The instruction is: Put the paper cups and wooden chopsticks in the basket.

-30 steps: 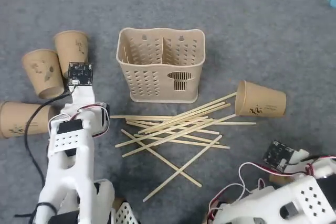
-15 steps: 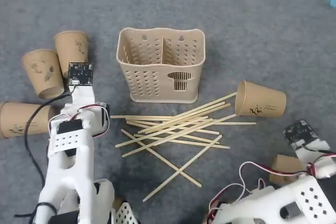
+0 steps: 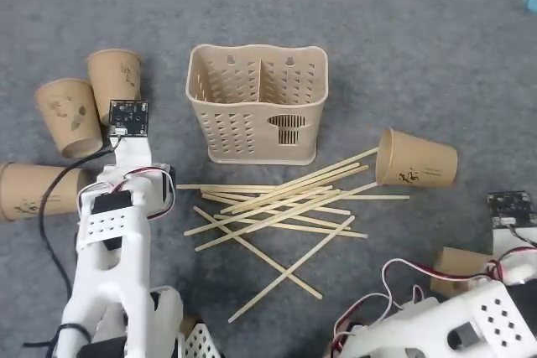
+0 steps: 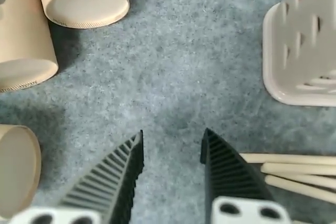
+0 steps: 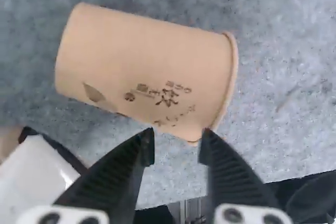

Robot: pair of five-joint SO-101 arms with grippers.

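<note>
Risk notes: cup on its side at the right gripper

Cup [image 5: 142,72] lies on its side on the grey mat [image 5: 273,35], rim end toward the right gripper [image 5: 177,130]; whether it is the right cup [image 3: 417,158] or the low cup [image 3: 457,262] beside that arm I cannot tell. Chopsticks [image 3: 277,207] lie in a loose crossed pile in front of the basket [image 3: 252,136], their far ends touching the right cup; left cups [image 3: 69,115] sit in a group of three well left of the basket. Basket looks empty from above.

Likely trouble:
- tips meet the cup at the rim edge; a shallow pinch there could crease the thin paper or let it slip out
- a round body on its side may roll off at first touch
- a cup carried sideways may catch the basket's wall or divider; the basket looks light and could tip or slide
- chopsticks are thin and flat on the mat; lifting one could drag its crossed neighbours

Pose:
- right gripper's jaws are spread, holding nothing, aimed down at the mat with the rim just beyond the tips
- left gripper [image 4: 173,134] is also spread and empty, over bare mat between the left cups and the basket, with chopstick ends just beside one jaw
- left arm [image 3: 109,241] reaches up from the lower-left edge
</note>
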